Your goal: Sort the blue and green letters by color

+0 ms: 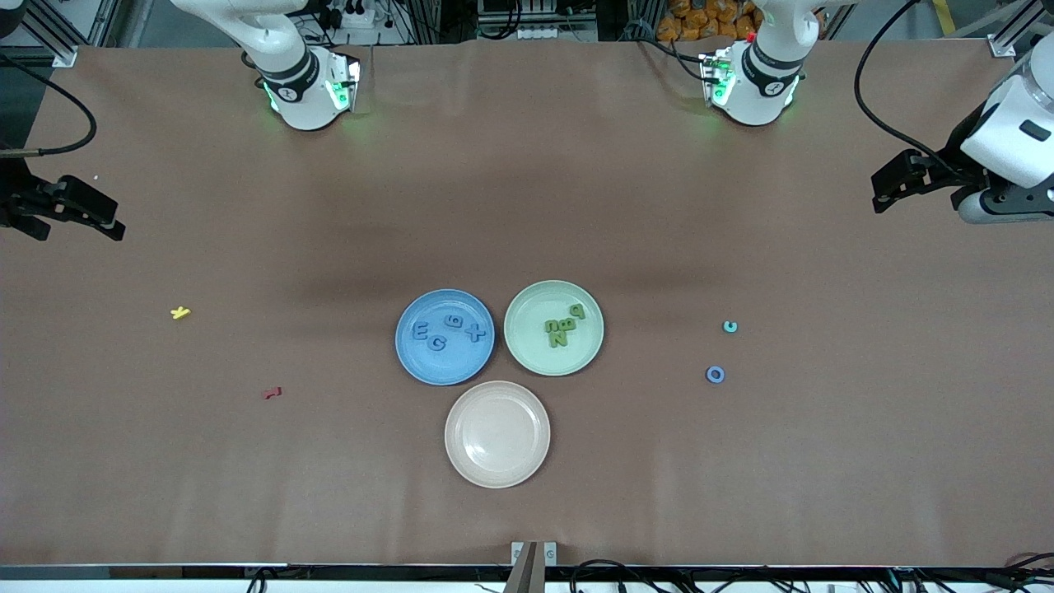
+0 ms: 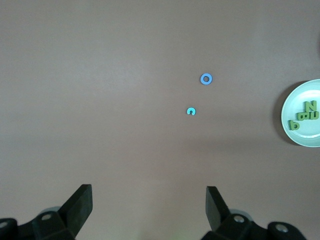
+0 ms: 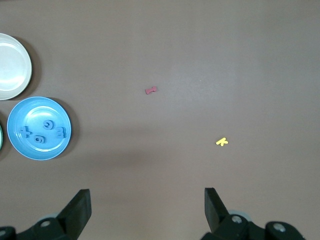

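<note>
Several blue letters (image 1: 445,332) lie in the blue plate (image 1: 449,368) at mid-table. Beside it, toward the left arm's end, the green plate (image 1: 543,359) holds several green letters (image 1: 561,327). The left wrist view shows the green letters (image 2: 306,114) on the green plate (image 2: 300,136); the right wrist view shows the blue letters (image 3: 42,134) in the blue plate (image 3: 30,112). My left gripper (image 1: 885,188) hangs open and empty over bare table at its own end, its fingers (image 2: 80,200) wide apart. My right gripper (image 1: 103,216) is likewise open and empty over its own end.
An empty beige plate (image 1: 497,434) sits nearer the front camera than the two coloured plates. A blue ring (image 1: 715,375) and a small teal C (image 1: 729,327) lie loose toward the left arm's end. A yellow letter (image 1: 180,312) and a dark red letter (image 1: 272,393) lie toward the right arm's end.
</note>
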